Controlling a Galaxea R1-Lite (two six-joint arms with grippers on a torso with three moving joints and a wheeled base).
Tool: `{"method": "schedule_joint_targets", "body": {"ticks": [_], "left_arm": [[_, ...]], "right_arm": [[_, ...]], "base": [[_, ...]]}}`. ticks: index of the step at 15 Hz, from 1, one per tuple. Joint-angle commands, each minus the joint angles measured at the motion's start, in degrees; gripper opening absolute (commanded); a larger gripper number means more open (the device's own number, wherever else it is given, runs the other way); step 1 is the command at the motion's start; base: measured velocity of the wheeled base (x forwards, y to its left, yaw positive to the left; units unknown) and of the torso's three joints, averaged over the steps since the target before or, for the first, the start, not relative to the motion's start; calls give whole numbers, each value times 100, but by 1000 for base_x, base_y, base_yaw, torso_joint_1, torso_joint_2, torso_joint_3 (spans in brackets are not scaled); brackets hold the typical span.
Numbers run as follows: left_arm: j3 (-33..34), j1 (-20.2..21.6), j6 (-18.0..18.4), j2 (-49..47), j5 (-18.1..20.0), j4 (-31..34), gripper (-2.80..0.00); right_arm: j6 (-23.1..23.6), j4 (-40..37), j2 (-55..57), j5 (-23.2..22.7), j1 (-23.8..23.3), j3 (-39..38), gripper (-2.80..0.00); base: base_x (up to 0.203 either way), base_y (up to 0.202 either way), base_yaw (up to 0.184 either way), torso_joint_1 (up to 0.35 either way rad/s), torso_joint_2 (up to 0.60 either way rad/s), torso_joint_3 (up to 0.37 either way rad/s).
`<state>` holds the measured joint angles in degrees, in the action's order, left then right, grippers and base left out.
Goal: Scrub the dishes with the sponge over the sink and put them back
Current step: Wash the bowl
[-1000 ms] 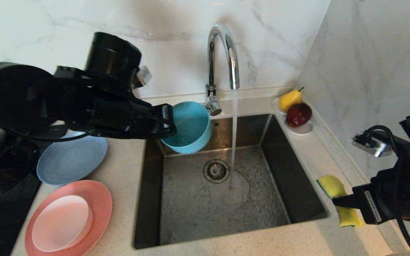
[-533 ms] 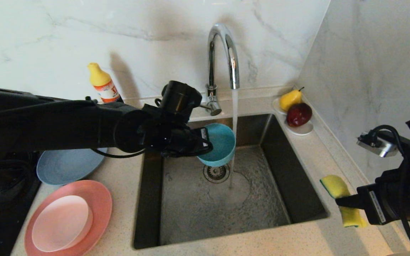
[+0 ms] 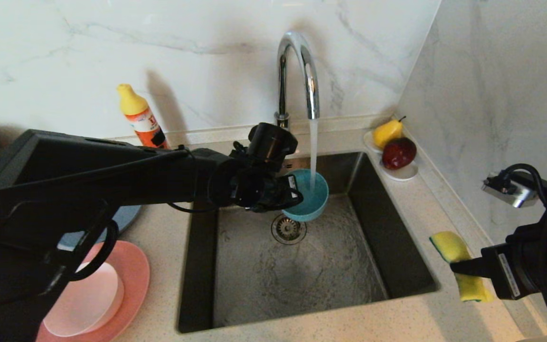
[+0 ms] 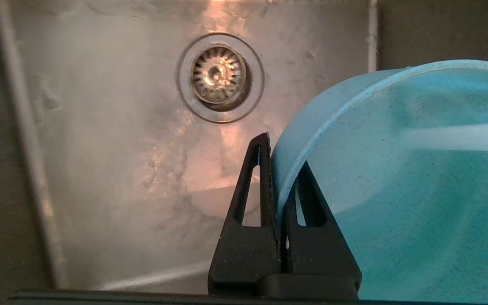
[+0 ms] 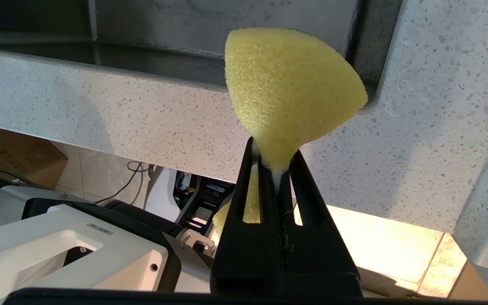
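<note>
The left jaws (image 4: 275, 169) are clenched on the rim of the teal bowl (image 3: 307, 197), 1 finger inside the wall and 1 outside. The bowl hangs tilted over the sink (image 3: 399, 266), just beyond the drain (image 3: 288, 228), with the tap (image 3: 297, 71) stream falling into its mouth. The right jaws (image 5: 274, 163) are pinched hard on the sponge (image 3: 458, 263), which bulges out past them; it hangs at the sink's 4 o'clock corner, over the bench (image 3: 444, 204), well apart from the bowl.

At the sink's 8 o'clock the pink plate (image 3: 133, 266) carries the pale bowl (image 3: 93, 304); the blue plate (image 3: 128, 216) peeks out from under the left arm. Soap bottle (image 3: 139, 116) at 11 o'clock, fruit dish (image 3: 399, 175) at 2 o'clock.

Risks, as I judge them:
- The grip is a thin pinch on a wet rim. As water fills the bowl its weight may pivot or slip it out, dropping it into the sink.
- Water striking the tilted wall could splash onto the wrist camera.
- Scrubbing pressure from the sponge would push against that same pinch, so a hard stroke could lever the bowl loose.
</note>
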<state>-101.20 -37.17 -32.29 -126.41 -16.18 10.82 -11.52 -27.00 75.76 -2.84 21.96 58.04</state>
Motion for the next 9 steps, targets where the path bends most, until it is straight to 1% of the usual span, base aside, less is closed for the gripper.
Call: {"method": "schedule_joint_targets", "body": {"ticks": [1,9], "left_arm": [[-190,-44,-23,-254,-17,-15,-280],[-172,-45,-155,-191,-17,52,-280]], "right_arm": [[-8,-15,26,-6,2,16,-280],[1,-7,44,3,2,67,-280]], "base": [[0,0,0,0,0,0],[0,0,0,0,0,0]]}}
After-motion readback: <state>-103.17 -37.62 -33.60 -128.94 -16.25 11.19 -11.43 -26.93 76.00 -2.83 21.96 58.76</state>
